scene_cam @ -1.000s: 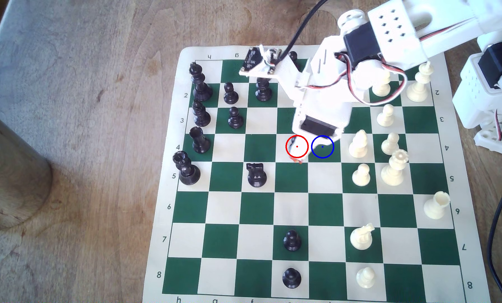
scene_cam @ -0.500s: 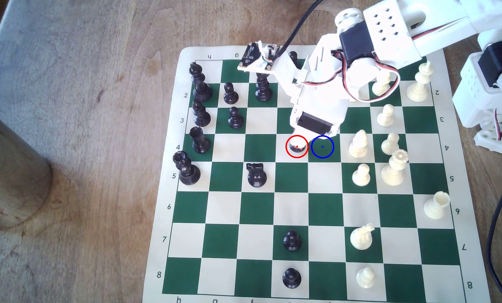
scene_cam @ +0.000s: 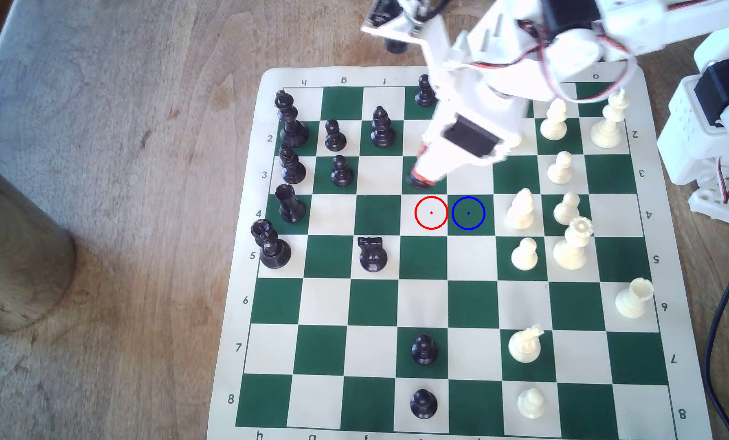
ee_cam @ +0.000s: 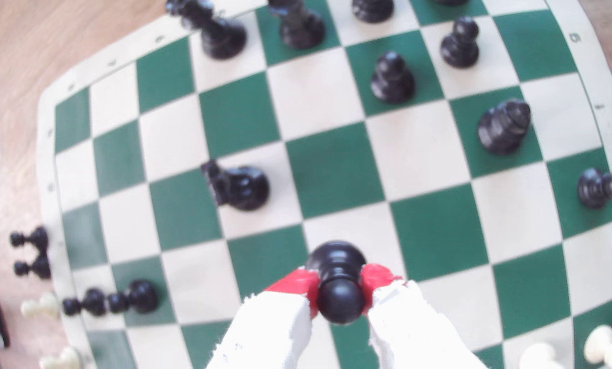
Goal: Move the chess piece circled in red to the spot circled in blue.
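Gripper (ee_cam: 338, 289) pinches the black pawn (ee_cam: 338, 284) by its neck, red-tipped fingers (ee_cam: 299, 285) pressed on both sides. Pawn hangs lifted off the chessboard (scene_cam: 473, 304). In the exterior view the gripper (scene_cam: 421, 180) sits above the red-ringed cream square (scene_cam: 431, 213); blue-ringed green square (scene_cam: 468, 213) lies bare just beside it. There the pawn (scene_cam: 415, 182) is blurred, mostly hidden by the white fingers.

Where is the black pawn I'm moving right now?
The black pawn is clamped between the gripper's red-tipped fingers, lifted off the red-ringed square and hanging just up-left of it in the exterior view.
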Available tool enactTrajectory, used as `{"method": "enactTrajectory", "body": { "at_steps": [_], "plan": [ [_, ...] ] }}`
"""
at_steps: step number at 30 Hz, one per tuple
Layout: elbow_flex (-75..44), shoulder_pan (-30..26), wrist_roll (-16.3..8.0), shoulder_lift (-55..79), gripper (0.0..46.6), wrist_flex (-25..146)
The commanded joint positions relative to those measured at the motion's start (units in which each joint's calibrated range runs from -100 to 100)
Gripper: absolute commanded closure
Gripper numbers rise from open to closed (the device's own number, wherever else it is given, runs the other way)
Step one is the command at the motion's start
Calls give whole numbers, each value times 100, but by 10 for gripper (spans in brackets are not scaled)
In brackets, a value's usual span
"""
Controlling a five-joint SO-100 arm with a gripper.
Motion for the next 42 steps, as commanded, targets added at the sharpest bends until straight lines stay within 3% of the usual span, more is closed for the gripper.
{"method": "enactTrajectory", "body": {
  "at_steps": [1, 28, 33, 40, 42],
  "plan": [
    [352, -319, 39, -681, 464, 43],
    [1078, -69, 435, 389, 464, -424],
    [1078, -108, 420, 423, 433, -481],
    [1078, -69, 425, 457, 435, -587],
    [1078, -69, 430, 516, 404, -587]
  ]
}}
